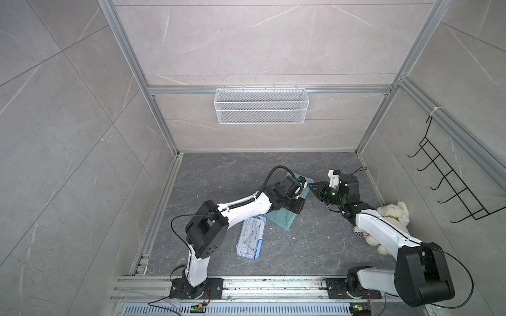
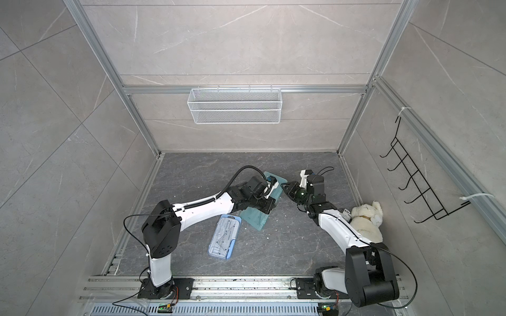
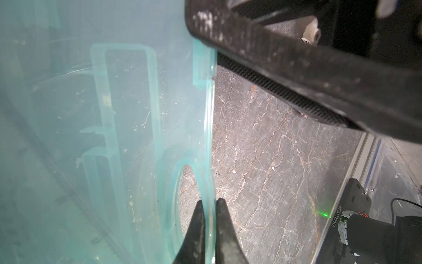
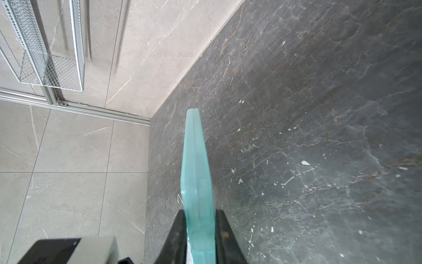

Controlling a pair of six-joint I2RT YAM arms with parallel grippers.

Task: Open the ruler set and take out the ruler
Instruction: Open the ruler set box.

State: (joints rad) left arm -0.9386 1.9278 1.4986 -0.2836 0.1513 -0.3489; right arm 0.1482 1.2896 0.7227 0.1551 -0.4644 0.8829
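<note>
Translucent teal plastic ruler-set case near centre of dark stone-look tabletop, held at two edges. Long axis from 7 to 1 o'clock in both top views, far end at 1 o'clock. Left gripper pinching thin rim beside oval hang hole. Right gripper clamped across both shells at 3 o'clock edge. Shells seemingly together: opening pending, ruler not clearly visible, presumably inside. Early stage, by judgement.

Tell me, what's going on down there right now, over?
Left gripper and right gripper both shut on green ruler case edges. No ruler out yet. Blue case beside it, plush toy by right arm; neither blocking.
</note>
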